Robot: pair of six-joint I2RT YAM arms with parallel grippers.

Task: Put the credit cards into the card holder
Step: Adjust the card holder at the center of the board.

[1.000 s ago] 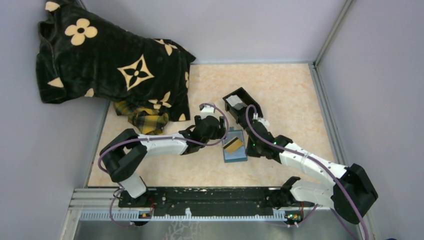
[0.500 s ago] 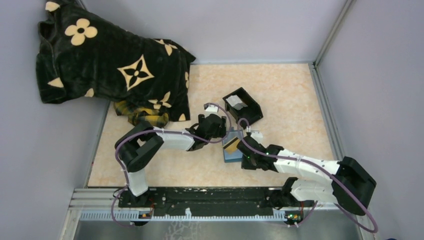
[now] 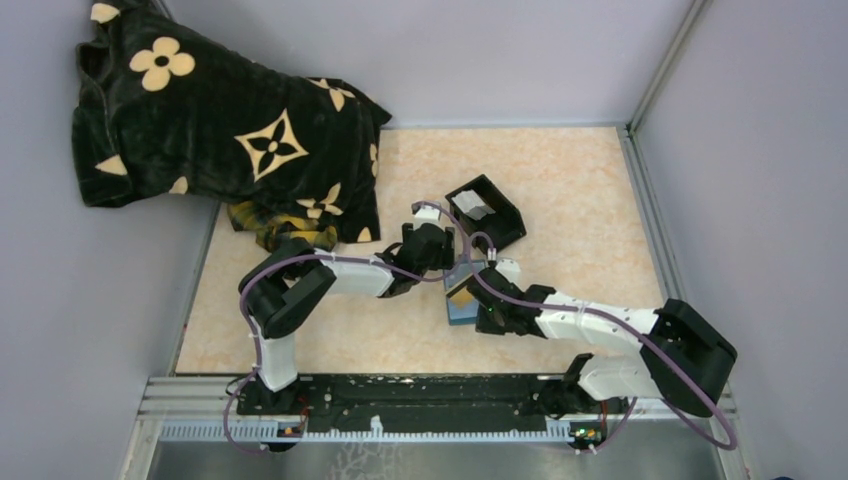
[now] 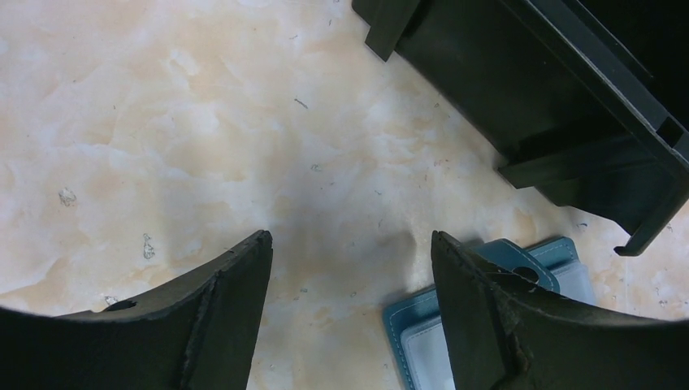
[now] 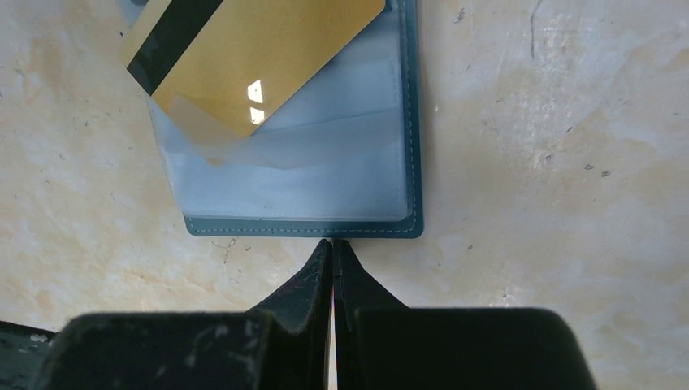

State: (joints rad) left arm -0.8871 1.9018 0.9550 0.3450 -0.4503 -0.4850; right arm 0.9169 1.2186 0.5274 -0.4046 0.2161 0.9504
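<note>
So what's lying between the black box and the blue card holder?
Nothing; the left wrist view shows only bare marbled tabletop between black box and card holder.

My left gripper [image 4: 351, 244] low, jaws spread wide, right gripper [image 5: 333, 245] jaws pinched tight, left arm [image 3: 345, 278] and right arm [image 3: 590, 320] angled inward

Place: robot test cell, lab-like
Enclosure: plain grey panel walls [image 3: 500, 60] left, far and right; aluminium corner post [image 3: 660, 65] far right
Work surface: marble-print tabletop [image 3: 570, 180]
Mounting: black rail [image 3: 420, 392] along near edge
</note>
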